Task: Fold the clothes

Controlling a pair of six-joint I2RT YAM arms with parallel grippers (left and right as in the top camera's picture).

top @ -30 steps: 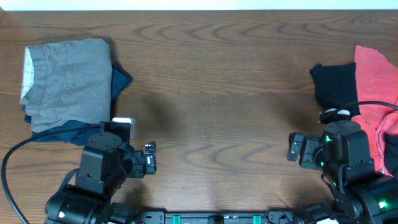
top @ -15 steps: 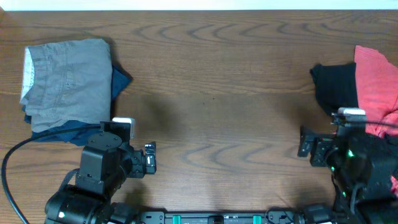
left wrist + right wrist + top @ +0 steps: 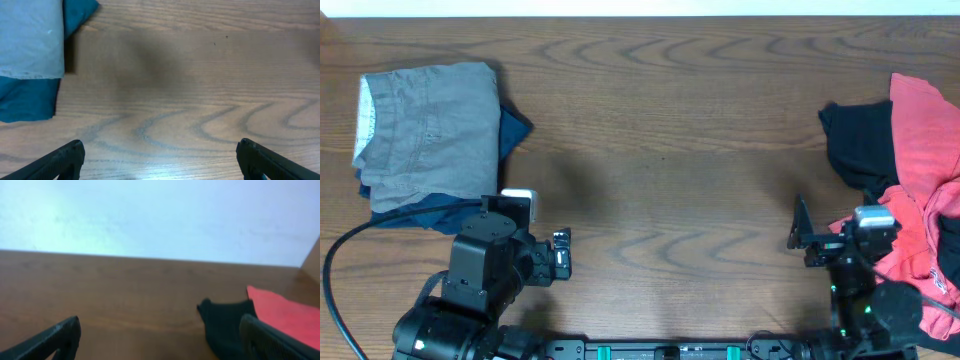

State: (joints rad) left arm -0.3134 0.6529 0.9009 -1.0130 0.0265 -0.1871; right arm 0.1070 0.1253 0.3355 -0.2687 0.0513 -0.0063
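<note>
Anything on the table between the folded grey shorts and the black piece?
Nothing: in the overhead view only bare wood runs from the grey shorts to the black piece. Both hands sit nearer the front edge.

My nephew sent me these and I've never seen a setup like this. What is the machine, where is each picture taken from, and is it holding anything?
It is two robot arms at a wooden table, there to fold clothes. The top picture looks straight down from above. The other two come from small cameras on each wrist, so the dark shapes at their lower corners are that arm's own fingers.

At the table's left lie folded grey shorts on a navy piece. At the right is an unfolded heap: a black piece and a coral-red piece.

The left gripper and right gripper are both open and hold nothing. The right wrist camera looks across the table toward a pale wall.
</note>
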